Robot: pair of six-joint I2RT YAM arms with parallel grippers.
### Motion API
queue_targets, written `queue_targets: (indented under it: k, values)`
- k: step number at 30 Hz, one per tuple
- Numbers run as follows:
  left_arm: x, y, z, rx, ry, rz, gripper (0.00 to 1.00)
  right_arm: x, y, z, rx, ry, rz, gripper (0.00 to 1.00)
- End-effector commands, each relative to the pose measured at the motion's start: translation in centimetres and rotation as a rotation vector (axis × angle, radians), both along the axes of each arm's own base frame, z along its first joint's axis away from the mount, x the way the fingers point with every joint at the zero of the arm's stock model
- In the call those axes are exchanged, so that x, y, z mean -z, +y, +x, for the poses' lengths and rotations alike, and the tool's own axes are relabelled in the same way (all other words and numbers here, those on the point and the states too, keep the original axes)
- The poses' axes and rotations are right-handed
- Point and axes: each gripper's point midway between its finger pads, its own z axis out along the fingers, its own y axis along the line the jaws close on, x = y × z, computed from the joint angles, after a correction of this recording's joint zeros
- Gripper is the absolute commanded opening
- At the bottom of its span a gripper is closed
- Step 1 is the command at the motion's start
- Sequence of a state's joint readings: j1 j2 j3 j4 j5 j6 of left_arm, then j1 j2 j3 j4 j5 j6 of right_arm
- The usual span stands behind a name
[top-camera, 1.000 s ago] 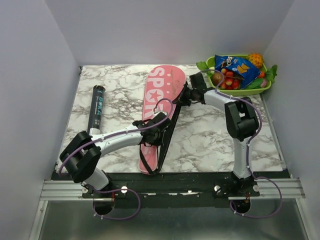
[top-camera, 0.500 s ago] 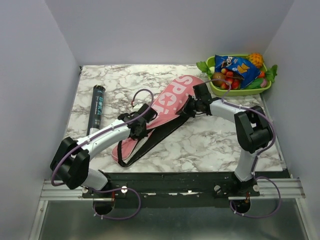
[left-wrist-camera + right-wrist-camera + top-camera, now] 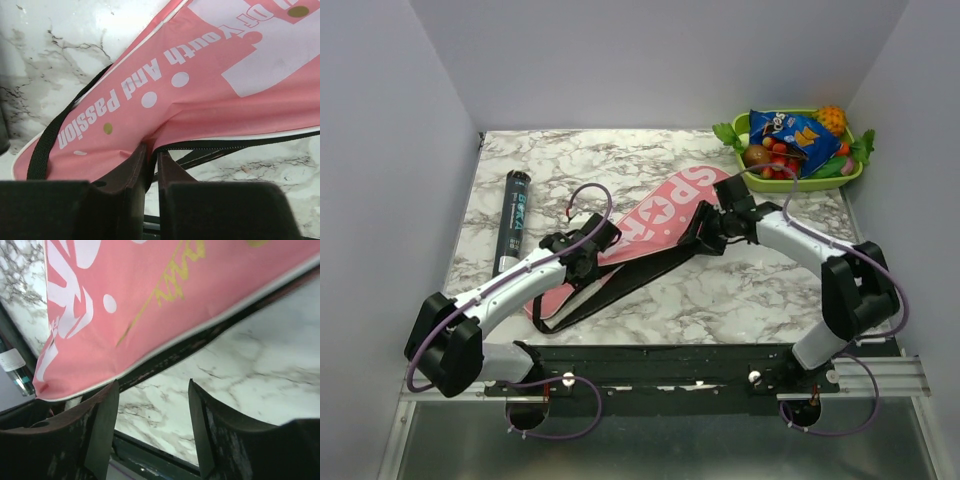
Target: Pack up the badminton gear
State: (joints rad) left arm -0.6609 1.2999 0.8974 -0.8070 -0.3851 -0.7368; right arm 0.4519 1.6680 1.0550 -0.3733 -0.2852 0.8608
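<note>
Pink racket bag lying diagonally on marble surface; left jaws pinching its edge, right jaws hanging open.

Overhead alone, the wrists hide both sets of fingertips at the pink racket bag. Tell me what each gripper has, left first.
Observer: In the left wrist view, the left gripper has its fingers nearly together, pinching a fold at the edge of the pink racket bag.
Operator: Now the right one.
Observer: The right gripper is open and holds nothing. Bare marble table shows between its fingers, and the bag's edge lies just beyond the tips.
Operator: Report the zipper by the left fingers.
Observer: The black zipper runs along the bag's edge away from the pinch. It looks open along the stretch in view.
</note>
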Motion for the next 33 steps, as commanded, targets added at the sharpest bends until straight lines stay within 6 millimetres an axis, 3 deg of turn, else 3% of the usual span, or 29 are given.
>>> queue_targets:
  k: [1, 3, 5, 7, 10, 13, 14, 18, 19, 21, 22, 27, 28, 33]
  values:
    - [-1.9, 0.4, 2.0, 0.004, -0.09, 0.021, 0.24, -4.2, -5.9, 0.0, 0.031, -0.127, -0.204, 0.7]
    - [-2.0, -0.2, 1.9, 0.038, -0.083, -0.001, 0.34, -3.5, -9.4, 0.0, 0.069, -0.117, -0.322, 0.73]
    - [-2.2, -0.8, 1.5, 0.087, -0.071, -0.032, 0.41, -2.5, -11.8, -0.2, 0.098, -0.079, -0.392, 0.73]
    - [-2.4, -2.7, 0.6, 0.171, -0.039, -0.126, 0.48, -1.3, -14.0, 0.1, 0.137, -0.042, -0.437, 0.73]
    - [-3.9, -5.5, -0.2, 0.249, -0.035, -0.271, 0.52, 0.1, -15.4, 0.9, 0.147, -0.025, -0.46, 0.72]
    - [-5.9, -7.5, 0.2, 0.282, -0.076, -0.345, 0.53, 0.7, -15.9, 2.5, 0.124, -0.045, -0.484, 0.71]
    - [-6.7, -7.9, 0.9, 0.286, -0.099, -0.351, 0.52, 0.8, -16.0, 3.0, 0.117, -0.054, -0.488, 0.7]
    - [-6.6, -8.7, 3.7, 0.281, -0.14, -0.299, 0.52, 1.7, -16.2, 5.0, 0.057, -0.05, -0.531, 0.67]
    - [-5.4, -8.9, 4.5, 0.279, -0.118, -0.272, 0.52, 2.8, -16.3, 5.1, 0.042, -0.025, -0.541, 0.64]
    - [-5.0, -9.5, 6.1, 0.271, -0.133, -0.245, 0.49, 3.0, -16.8, 6.1, 0.042, -0.029, -0.58, 0.62]
    - [-3.3, -9.7, 6.7, 0.265, -0.097, -0.213, 0.47, 3.7, -16.9, 6.3, 0.037, -0.019, -0.595, 0.6]
    - [-0.5, -10.4, 10.1, 0.225, -0.097, -0.155, 0.4, 4.1, -17.5, 8.2, 0.039, -0.048, -0.645, 0.59]
    - [0.7, -10.5, 10.4, 0.222, -0.075, -0.141, 0.39, 4.1, -17.5, 8.4, 0.036, -0.048, -0.65, 0.58]
    - [2.8, -10.8, 11.6, 0.22, -0.036, -0.107, 0.36, 4.6, -16.3, 9.9, 0.0, -0.085, -0.601, 0.56]
